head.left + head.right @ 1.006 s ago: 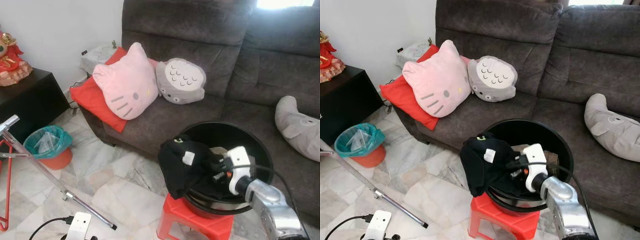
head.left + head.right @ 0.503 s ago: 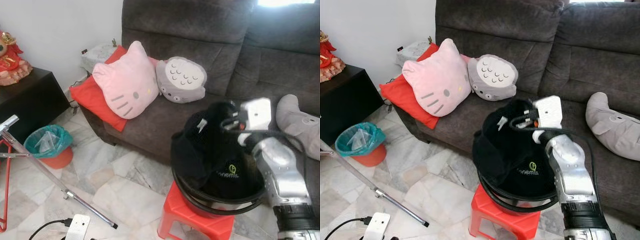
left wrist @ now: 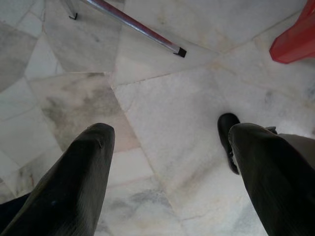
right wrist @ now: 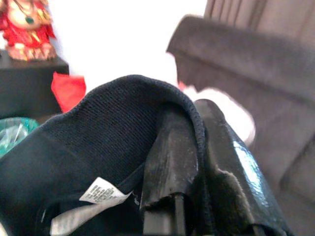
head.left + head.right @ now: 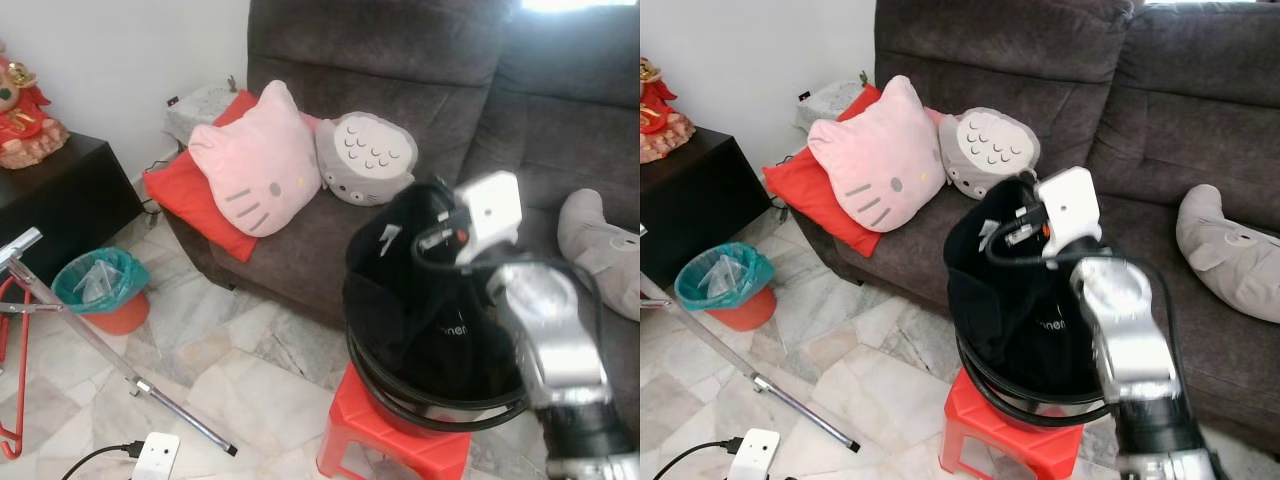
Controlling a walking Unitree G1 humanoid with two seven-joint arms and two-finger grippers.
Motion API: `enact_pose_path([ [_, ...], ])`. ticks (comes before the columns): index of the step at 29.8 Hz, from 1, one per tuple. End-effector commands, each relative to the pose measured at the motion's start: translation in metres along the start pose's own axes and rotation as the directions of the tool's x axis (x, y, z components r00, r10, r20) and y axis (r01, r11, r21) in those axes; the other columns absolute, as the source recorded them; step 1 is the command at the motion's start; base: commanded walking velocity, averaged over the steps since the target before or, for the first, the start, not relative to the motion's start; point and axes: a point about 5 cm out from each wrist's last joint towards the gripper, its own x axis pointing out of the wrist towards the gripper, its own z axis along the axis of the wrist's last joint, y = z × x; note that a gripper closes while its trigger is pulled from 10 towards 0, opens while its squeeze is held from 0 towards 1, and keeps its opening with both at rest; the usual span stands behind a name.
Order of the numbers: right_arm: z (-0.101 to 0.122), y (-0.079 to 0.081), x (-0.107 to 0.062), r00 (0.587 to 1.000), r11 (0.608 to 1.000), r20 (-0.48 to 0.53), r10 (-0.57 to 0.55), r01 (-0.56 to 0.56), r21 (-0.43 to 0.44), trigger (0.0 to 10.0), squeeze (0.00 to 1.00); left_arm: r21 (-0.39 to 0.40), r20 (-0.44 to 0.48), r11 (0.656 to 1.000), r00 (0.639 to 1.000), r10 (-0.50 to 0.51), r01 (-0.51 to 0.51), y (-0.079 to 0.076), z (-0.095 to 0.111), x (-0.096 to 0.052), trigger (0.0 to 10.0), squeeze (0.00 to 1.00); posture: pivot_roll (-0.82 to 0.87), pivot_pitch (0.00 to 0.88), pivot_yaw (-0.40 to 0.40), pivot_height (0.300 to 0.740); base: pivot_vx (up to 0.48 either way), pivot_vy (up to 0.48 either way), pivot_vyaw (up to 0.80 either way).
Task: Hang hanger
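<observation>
- Head views: right gripper (image 5: 1012, 226) pinching the collar of the black shirt (image 5: 420, 300), lifting it over the black basin (image 5: 440, 400) on the red stool (image 5: 990, 435).
- Left wrist view: left gripper (image 3: 167, 152) hanging wide open, holding nothing, above the marble floor (image 3: 162, 98).
- Right wrist view: fingers (image 4: 170, 162) clamping shut on the collar by the label; probably soft, light, sagging, so gripping at the neckline.

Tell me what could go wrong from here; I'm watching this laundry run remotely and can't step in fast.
The right claw pinches only the collar of the black shirt, so it could slip free. The shirt's lower part still lies in the black basin and may drag it off the small red stool. The drying rack's pole slants across the floor nearby, a snag risk.
</observation>
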Motion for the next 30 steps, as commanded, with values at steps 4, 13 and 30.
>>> enact_pose_path([
  [4, 0.025, 0.003, 0.001, 0.99, 0.996, 0.109, -0.089, 0.085, 0.037, 10.0, 0.0, 0.001, -0.01, 1.0, 1.0, 0.005, -0.005, 0.003, -0.005, -0.001, 10.0, 0.0, -0.1, 0.0, 0.09, 0.74, 0.0, 0.0, 0.0],
  [13, 0.028, 0.027, -0.003, 0.941, 0.947, 0.17, -0.292, 0.259, 0.191, 10.0, 0.0, -0.008, -0.011, 1.0, 1.0, 0.015, -0.015, 0.007, -0.009, -0.003, 10.0, 0.0, -0.08, 0.0, 0.088, 0.74, -0.159, 0.0, 0.0],
  [30, 0.039, 0.035, 0.001, 0.915, 0.936, 0.219, -0.339, 0.304, 0.18, 10.0, 0.0, 0.004, -0.041, 1.0, 0.999, 0.023, -0.022, 0.013, -0.02, -0.006, 10.0, 0.0, -0.08, 0.0, 0.084, 0.74, -0.415, 0.0, 0.0],
])
